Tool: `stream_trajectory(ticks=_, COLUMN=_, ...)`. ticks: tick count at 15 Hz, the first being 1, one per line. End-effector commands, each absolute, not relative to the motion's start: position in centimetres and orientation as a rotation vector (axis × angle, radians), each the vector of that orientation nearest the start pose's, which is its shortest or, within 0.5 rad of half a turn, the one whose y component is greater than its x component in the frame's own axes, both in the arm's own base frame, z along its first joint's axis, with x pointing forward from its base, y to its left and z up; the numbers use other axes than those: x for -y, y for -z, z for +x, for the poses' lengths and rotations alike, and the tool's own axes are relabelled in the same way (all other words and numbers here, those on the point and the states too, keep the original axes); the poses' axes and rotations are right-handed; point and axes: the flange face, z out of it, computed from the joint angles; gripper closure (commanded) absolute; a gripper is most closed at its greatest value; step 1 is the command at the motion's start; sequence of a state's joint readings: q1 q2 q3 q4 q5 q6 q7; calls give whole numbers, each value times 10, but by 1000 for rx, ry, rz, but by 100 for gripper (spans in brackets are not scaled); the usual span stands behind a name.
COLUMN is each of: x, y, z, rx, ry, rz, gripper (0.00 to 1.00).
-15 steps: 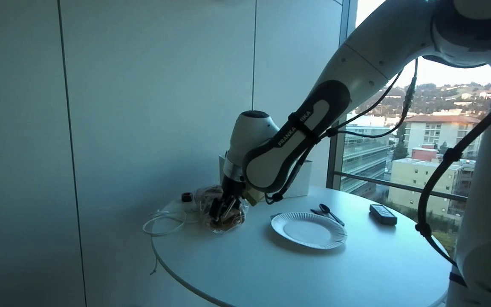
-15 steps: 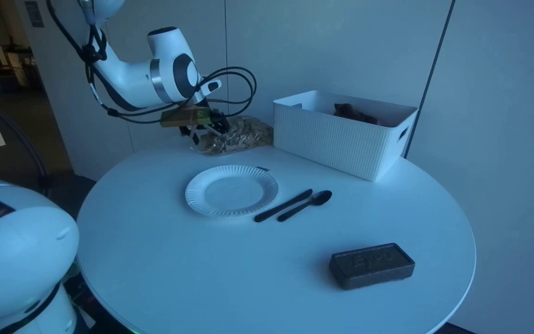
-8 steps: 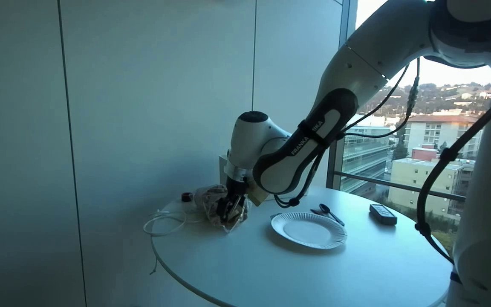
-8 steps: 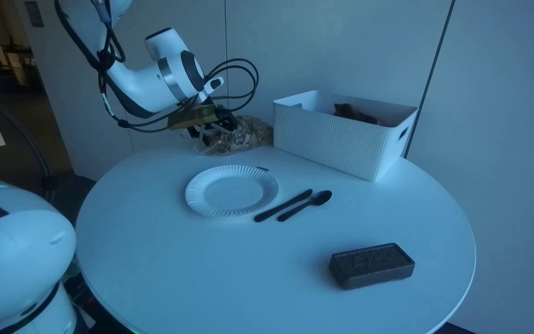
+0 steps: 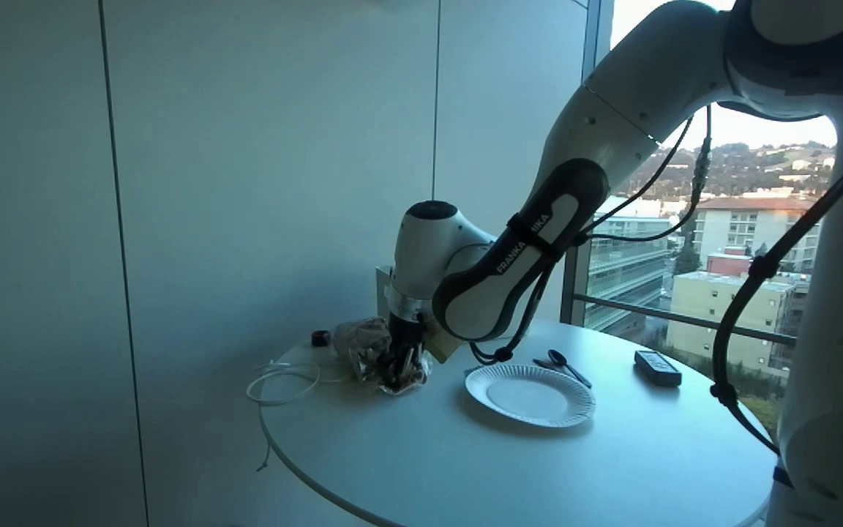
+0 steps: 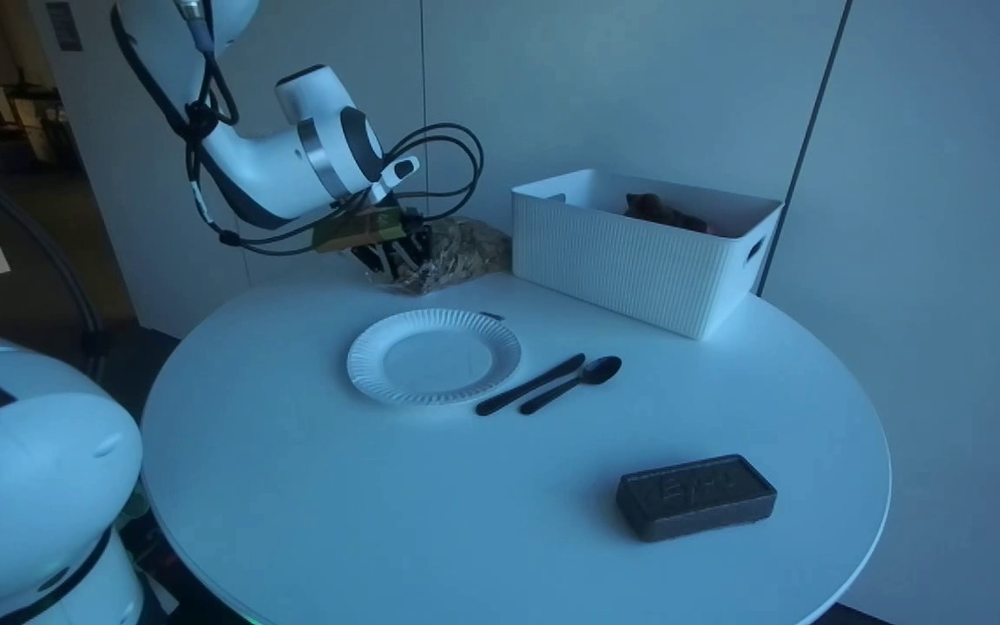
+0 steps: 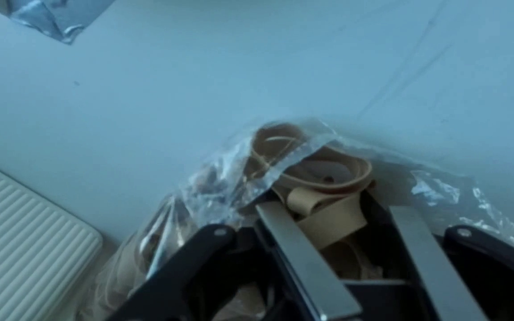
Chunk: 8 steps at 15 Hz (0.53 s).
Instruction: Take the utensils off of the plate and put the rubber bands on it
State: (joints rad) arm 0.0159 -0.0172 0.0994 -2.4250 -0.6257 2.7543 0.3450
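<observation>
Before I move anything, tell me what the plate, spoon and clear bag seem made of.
Plate: probably paper, matte white, judging by its fluted rim.
Spoon: likely plastic, smooth, dark throughout; coated metal possible.
Bag: apparently plastic film, glossy, see-through, with crinkles and glints.

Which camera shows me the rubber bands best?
The wrist view: it shows distinct tan loops of the rubber bands up close at the claw. Both exterior views show only indistinct brown shapes in the clear plastic bag, partly blocked by the claw.
</observation>
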Motion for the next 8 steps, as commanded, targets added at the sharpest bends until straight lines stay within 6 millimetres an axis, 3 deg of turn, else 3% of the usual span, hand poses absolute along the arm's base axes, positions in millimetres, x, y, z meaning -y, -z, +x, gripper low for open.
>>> stream_trajectory(ticks=1, x=-91, y=-355, z=495, rx=560, ry=586, rz=-3250, gripper=88)
stream_trajectory(ticks=5, x=-98, y=-380, z=473, rx=631, ry=302, rz=-3186, gripper=98)
stream_trajectory(ticks=8, x=-96, y=-408, z=453, rx=770, ry=133, rz=-3169, gripper=90)
